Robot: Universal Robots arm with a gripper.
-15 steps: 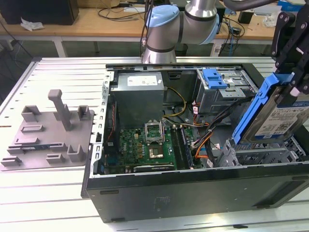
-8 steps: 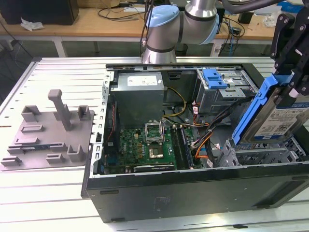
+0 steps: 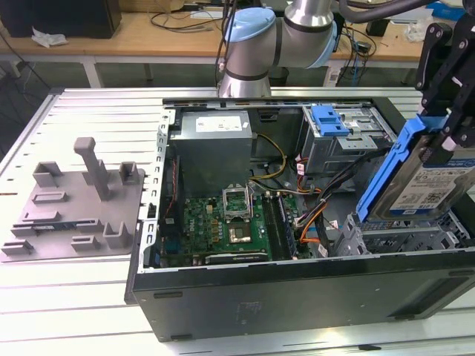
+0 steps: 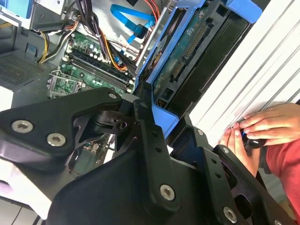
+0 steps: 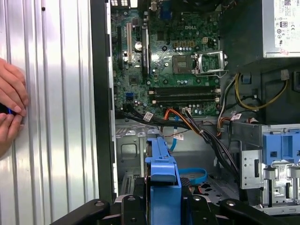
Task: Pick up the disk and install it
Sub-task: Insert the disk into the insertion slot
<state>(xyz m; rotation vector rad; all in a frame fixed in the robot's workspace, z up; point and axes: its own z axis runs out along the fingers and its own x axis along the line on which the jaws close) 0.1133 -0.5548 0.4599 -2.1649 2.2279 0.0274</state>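
One disk (image 3: 423,189) clamped by its blue carrier in the closed gripper (image 3: 447,133), hanging tilted over the drive cage (image 3: 401,241) at the edge of the open PC case (image 3: 297,297) on the exterior view's right, not seated.

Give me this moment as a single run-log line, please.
gripper: shut on disk | disk: tilted, above open computer case | install: not done | hands: on table

Exterior view looks down into the computer case (image 3: 297,297); both wrist views, close behind the disk (image 5: 162,171), share its motherboard (image 4: 89,70).
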